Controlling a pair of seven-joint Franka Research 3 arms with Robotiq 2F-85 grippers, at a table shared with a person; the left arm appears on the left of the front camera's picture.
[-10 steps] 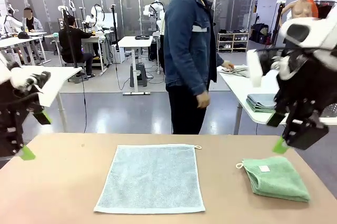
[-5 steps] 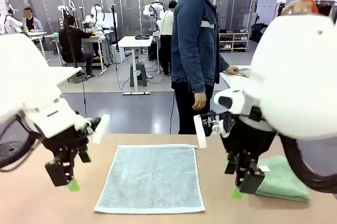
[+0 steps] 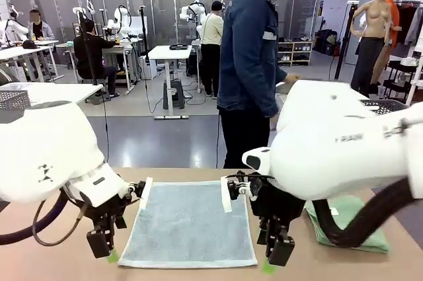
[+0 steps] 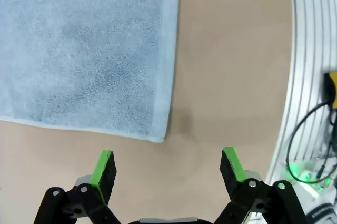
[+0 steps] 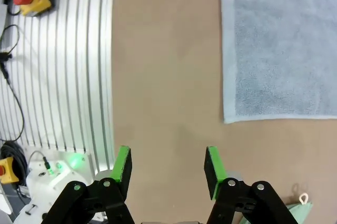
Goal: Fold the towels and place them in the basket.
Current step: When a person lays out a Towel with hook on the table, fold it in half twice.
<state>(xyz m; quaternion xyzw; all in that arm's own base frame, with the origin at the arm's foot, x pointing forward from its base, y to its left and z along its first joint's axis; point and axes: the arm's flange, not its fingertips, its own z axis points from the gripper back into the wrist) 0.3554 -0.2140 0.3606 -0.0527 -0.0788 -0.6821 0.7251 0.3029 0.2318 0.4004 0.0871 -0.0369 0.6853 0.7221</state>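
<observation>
Near edge of the table (image 3: pixel 39 261): left gripper (image 3: pixel 106 252), jaws spread wide and empty, pointing down just outside the near left corner of the pale blue towel (image 3: pixel 188 225). The left wrist view confirms this, with the gripper (image 4: pixel 168 163) released over bare tabletop and the towel corner (image 4: pixel 79 50) just ahead. Right gripper (image 3: pixel 274 259) likewise parted, grasping nothing, just off the towel's near right corner (image 5: pixel 284 45), its jaws (image 5: pixel 168 163) over bare table. Neither pad touches the surface. The blue towel lies flat and unfolded at table centre. Green towel (image 3: pixel 367 238), folded, lies to the right, partly hidden by the right arm. Person (image 3: pixel 251 76) stands beyond the far edge.
</observation>
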